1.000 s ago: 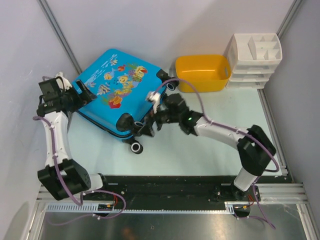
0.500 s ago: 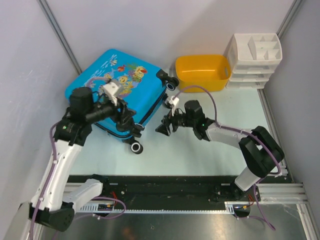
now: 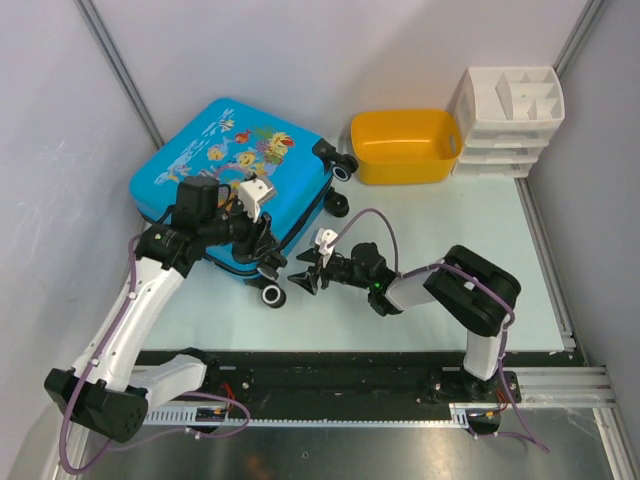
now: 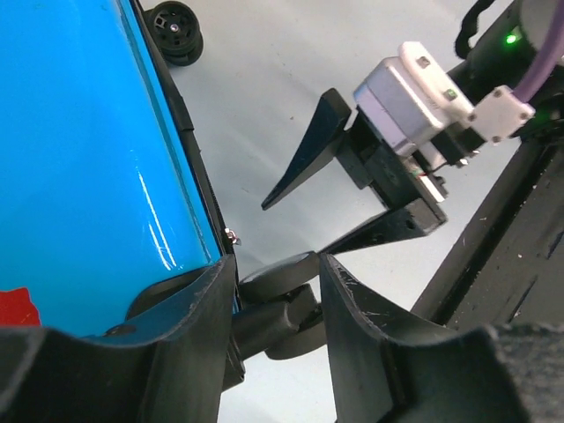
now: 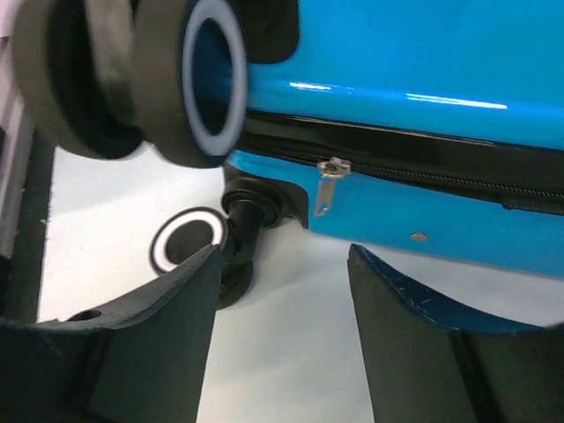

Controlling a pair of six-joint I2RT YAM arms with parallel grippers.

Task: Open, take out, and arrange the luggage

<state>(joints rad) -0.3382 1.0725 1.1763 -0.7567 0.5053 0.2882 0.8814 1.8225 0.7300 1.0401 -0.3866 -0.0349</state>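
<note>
Top external view: the luggage (image 3: 215, 165) lies flat and closed at the left rear of the table (image 3: 420, 300), fish print up, its wheeled end turned toward the near right. Yellow tub (image 3: 405, 168) sits behind it to the right, and a white drawer unit (image 3: 505, 135) sits beside that in the far corner. The left gripper (image 3: 268, 262) is down at the suitcase's near corner. Left wrist view shows its fingers (image 4: 198, 326) apart with a black caster (image 4: 278, 273) filling the gap between them; cannot tell whether they pinch it. The right gripper (image 3: 303, 278) lies low over the table, pointing left at the same corner, just beside the white-hubbed wheel (image 3: 271, 294). Its fingers (image 5: 159, 335) are spread, with bare table between them and nothing held. Right wrist view: a silver zipper pull (image 5: 324, 189) hangs from the black zipper band (image 5: 423, 172), which is done up along the blue shell.
</note>
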